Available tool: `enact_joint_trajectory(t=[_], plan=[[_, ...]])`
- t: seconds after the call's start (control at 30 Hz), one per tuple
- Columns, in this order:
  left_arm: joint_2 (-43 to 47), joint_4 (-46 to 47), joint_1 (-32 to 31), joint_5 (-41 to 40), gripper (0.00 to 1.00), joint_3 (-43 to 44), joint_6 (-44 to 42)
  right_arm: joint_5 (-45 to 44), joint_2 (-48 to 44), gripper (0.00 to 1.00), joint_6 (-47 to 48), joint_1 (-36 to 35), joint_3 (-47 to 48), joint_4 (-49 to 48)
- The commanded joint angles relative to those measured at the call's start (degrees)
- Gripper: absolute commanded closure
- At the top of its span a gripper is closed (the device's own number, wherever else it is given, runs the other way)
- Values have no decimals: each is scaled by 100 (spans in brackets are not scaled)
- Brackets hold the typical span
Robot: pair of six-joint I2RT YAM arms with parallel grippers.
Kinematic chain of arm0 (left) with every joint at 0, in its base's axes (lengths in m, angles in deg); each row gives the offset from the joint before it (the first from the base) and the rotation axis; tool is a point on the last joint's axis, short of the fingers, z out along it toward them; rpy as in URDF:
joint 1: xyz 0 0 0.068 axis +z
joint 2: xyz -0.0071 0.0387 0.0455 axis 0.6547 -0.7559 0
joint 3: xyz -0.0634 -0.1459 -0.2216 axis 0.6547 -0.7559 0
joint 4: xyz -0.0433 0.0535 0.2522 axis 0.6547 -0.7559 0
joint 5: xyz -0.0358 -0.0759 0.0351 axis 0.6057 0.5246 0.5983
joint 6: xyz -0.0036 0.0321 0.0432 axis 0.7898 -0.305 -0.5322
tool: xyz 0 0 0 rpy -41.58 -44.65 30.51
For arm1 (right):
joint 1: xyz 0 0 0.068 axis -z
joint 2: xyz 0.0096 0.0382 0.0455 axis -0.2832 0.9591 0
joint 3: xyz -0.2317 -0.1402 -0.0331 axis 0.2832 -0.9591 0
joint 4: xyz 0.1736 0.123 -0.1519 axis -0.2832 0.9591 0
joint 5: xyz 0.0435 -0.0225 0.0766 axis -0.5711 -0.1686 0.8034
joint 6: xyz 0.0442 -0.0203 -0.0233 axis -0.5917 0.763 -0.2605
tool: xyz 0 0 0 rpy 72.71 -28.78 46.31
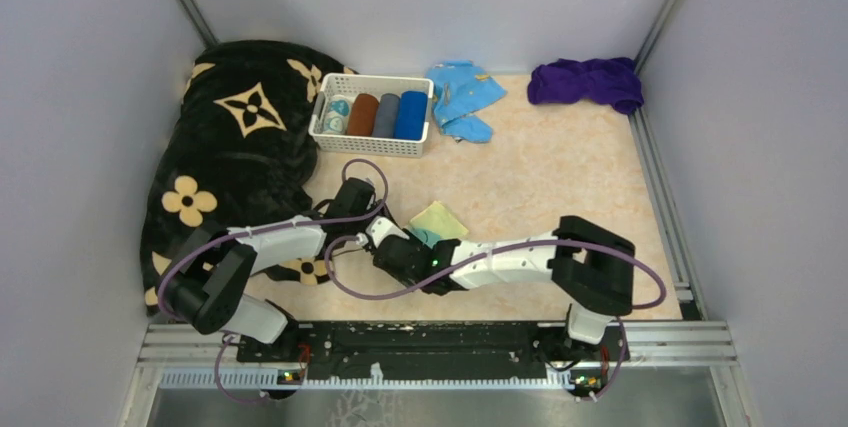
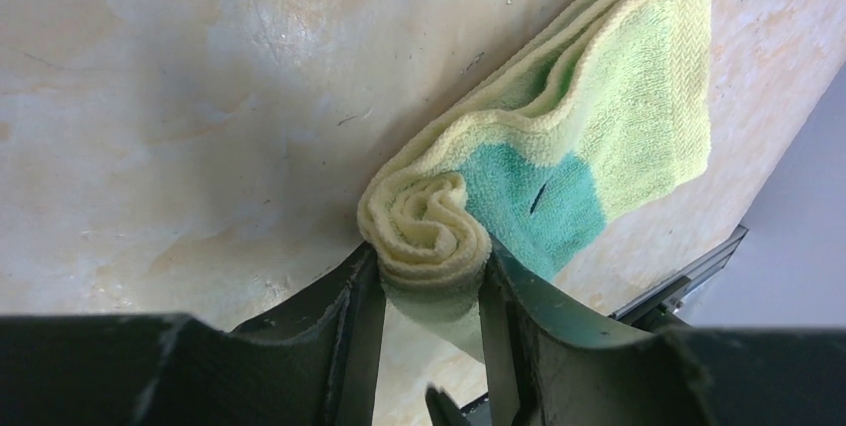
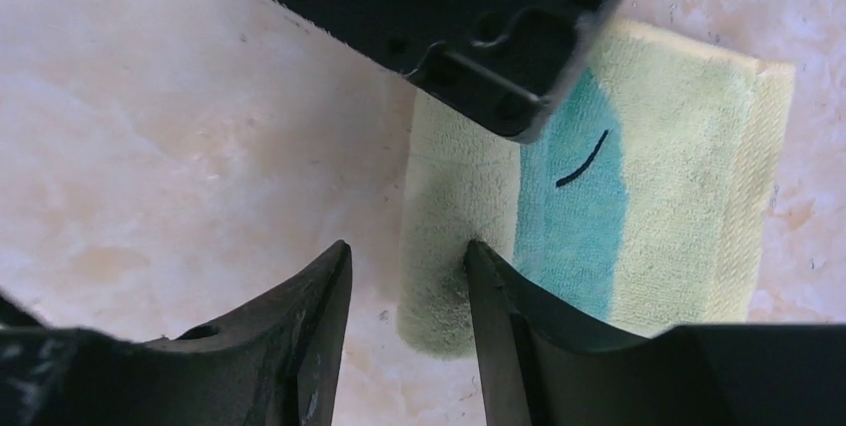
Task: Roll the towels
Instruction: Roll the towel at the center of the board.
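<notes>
our left gripper [image 2: 429, 271] half closed, pinching the rolled end of the pale yellow towel [image 2: 609, 97] on the table [image 2: 180, 97], a black stroke [image 2: 539, 197] on its teal patch [image 2: 519, 212], our right gripper [image 3: 407, 271] parted, empty, beside it

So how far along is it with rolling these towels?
Done: a blue roll lies in the basket among other rolls. In hand: the left gripper pinches the rolled end of the yellow towel, the rest folded flat; the right gripper stands open at its edge. Left: the purple towel lies crumpled in the far corner.
</notes>
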Motion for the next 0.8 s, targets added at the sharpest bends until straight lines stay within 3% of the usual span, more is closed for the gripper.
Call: enact_joint_trajectory(t=[0.0,0.23,0.53,0.63,0.77], plan=[[-140,-491,-48,-327,55,-10,-165,-935,466,54,-29,-183,290,450],[-30,-581,-48,-407,54,-30,-113,-992,740,60,-405,-242,101,796],[354,-662,-48,-481,48,-74,19,-1076,1064,79,-907,-199,-130,1215],[644,-686,-48,-531,43,-158,113,-367,726,87,-831,-7,-481,762],[1276,-670,-48,-645,33,-382,209,1643,-233,93,-741,663,-1196,-527]])
